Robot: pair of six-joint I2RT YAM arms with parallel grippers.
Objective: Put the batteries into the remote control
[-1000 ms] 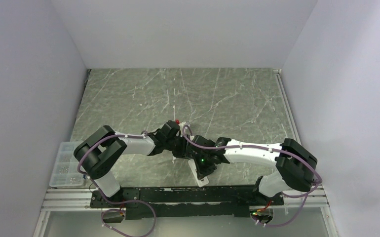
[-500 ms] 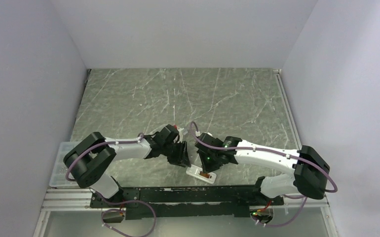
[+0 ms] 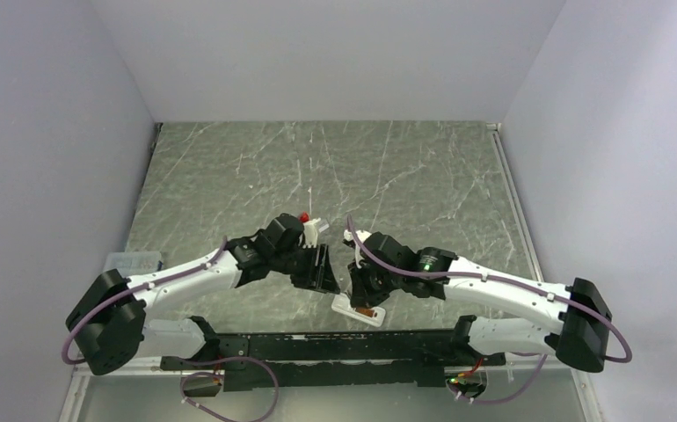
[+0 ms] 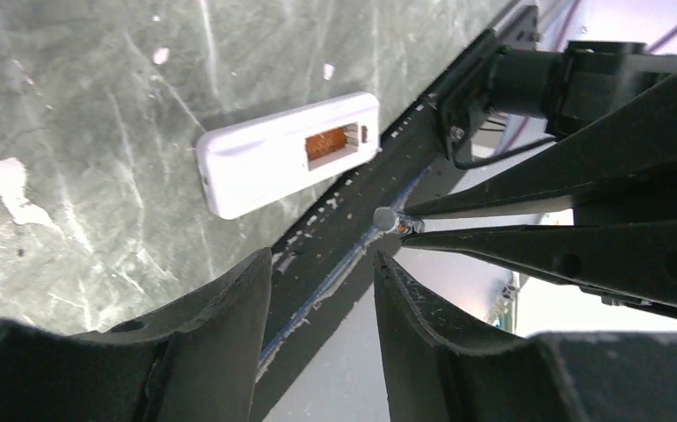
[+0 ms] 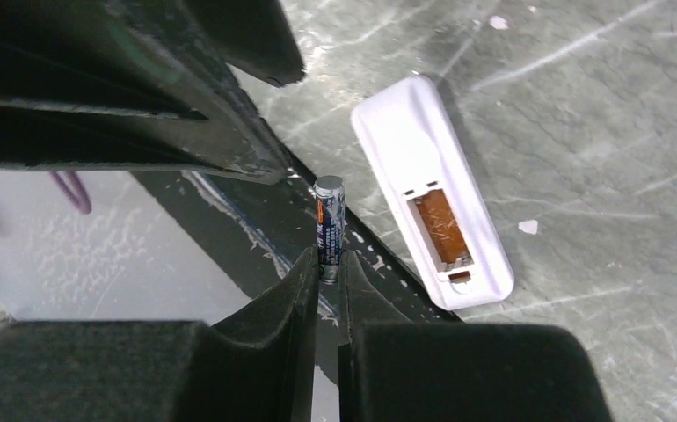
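Note:
The white remote control lies back side up near the table's front edge, its battery bay open and empty; it also shows in the left wrist view. My right gripper is shut on one dark battery, held above the remote. The battery tip shows in the left wrist view. My left gripper is open and empty, close beside the right gripper. The second battery is out of view.
A black rail runs along the table's front edge. A clear plastic box sits at the left edge, partly behind the left arm. The grey marble table stretches back to the white walls.
Both arms have risen. The right gripper is still over the remote, which lies partly covered. The left gripper has shifted slightly up and away.

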